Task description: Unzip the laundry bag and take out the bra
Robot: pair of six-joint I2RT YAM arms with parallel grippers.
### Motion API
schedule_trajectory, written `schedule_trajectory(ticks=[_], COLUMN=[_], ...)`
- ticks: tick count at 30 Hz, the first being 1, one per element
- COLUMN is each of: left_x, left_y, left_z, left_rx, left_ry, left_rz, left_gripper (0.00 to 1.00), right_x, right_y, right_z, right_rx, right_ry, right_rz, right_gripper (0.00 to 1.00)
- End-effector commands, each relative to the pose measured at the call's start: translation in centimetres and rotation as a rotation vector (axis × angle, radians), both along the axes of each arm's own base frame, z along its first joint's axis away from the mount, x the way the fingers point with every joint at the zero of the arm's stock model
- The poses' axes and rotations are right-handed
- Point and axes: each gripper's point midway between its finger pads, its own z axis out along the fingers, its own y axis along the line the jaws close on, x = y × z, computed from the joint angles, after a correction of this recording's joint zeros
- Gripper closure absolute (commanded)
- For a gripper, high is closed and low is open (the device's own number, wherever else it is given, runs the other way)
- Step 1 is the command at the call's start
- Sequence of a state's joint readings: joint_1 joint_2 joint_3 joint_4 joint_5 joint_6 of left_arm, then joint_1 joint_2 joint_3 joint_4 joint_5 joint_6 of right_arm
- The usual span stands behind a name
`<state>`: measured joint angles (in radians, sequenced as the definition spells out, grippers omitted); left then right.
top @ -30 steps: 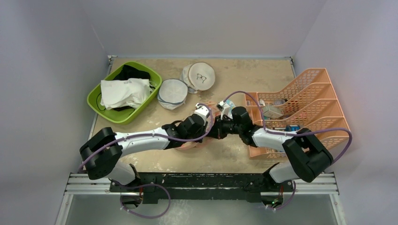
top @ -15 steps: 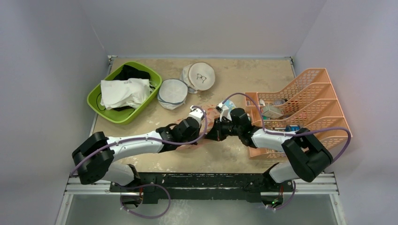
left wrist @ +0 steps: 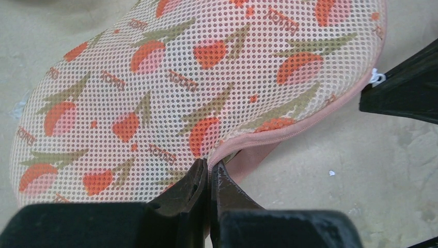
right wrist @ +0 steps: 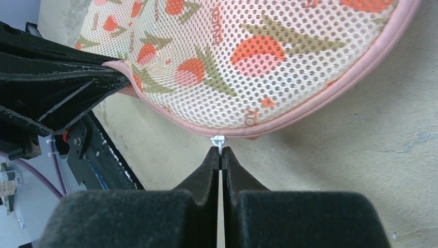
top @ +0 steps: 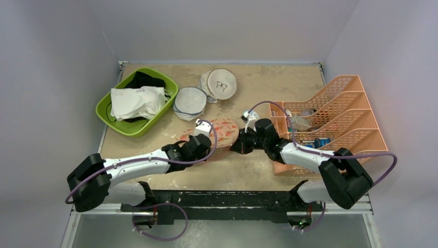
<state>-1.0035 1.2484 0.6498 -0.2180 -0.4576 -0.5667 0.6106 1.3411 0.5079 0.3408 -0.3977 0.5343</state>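
The laundry bag (top: 223, 132), pinkish-beige mesh with orange-red flowers, lies on the table between my two arms. My left gripper (left wrist: 210, 166) is shut on the bag's pink zip edge (left wrist: 268, 138) at its near side; it also shows in the top view (top: 205, 143). My right gripper (right wrist: 220, 151) is shut on the small white zipper pull (right wrist: 217, 139) at the bag's rim, at the bag's right end in the top view (top: 235, 146). The zip looks closed along the rim I see. The bra is hidden.
A green bin (top: 106, 111) with white and black garments stands at the back left. A round white-grey mesh bag (top: 190, 102) and a round white bag with a glasses drawing (top: 222, 83) lie behind. An orange rack (top: 335, 121) stands at the right.
My left arm has drawn back to the left, uncovering the laundry bag's top. My right gripper has stayed at the bag's right end.
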Motion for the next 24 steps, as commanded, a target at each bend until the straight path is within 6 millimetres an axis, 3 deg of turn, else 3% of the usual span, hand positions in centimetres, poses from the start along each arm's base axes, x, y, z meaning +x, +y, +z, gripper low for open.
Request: schedule_trajectory(ticks=[1, 8, 11, 14, 17, 24], left_x=[0.6, -0.4, 0.0, 1.0, 1.9, 2.8], left_y=[1.4, -3.6, -4.9, -5.9, -7.0, -8.9], left_z=[0.5, 4.3, 5.6, 6.7, 7.1, 4.7], left_rx=[0.044, -0.154, -0.175, -0.163, -0.158, -0.088], left_ry=[-0.023, -0.001, -0.022, -0.052, -0.070, -0.039], left_rz=[0.063, -0.116, -0.158, -0.165, -0.177, -0.223], left_gripper=[1.00, 0.61, 0.52, 0.51, 0.59, 0.51], right_x=[1.4, 0.2, 0.0, 0.0, -0.2, -0.3], right_y=[0.1, 1.4, 1.4, 1.3, 1.6, 1.6], right_z=[1.6, 2.5, 2.6, 2.7, 3.3, 3.6], right_rx=[0.010, 0.091, 0.099, 0.099, 0.116, 0.118], right_ry=[-0.089, -0.112, -0.114, -0.117, -0.123, -0.130], right_rz=[-0.016, 0.092, 0.095, 0.092, 0.107, 0.113], right_gripper=[1.00, 1.00, 1.00, 1.00, 1.00, 1.00])
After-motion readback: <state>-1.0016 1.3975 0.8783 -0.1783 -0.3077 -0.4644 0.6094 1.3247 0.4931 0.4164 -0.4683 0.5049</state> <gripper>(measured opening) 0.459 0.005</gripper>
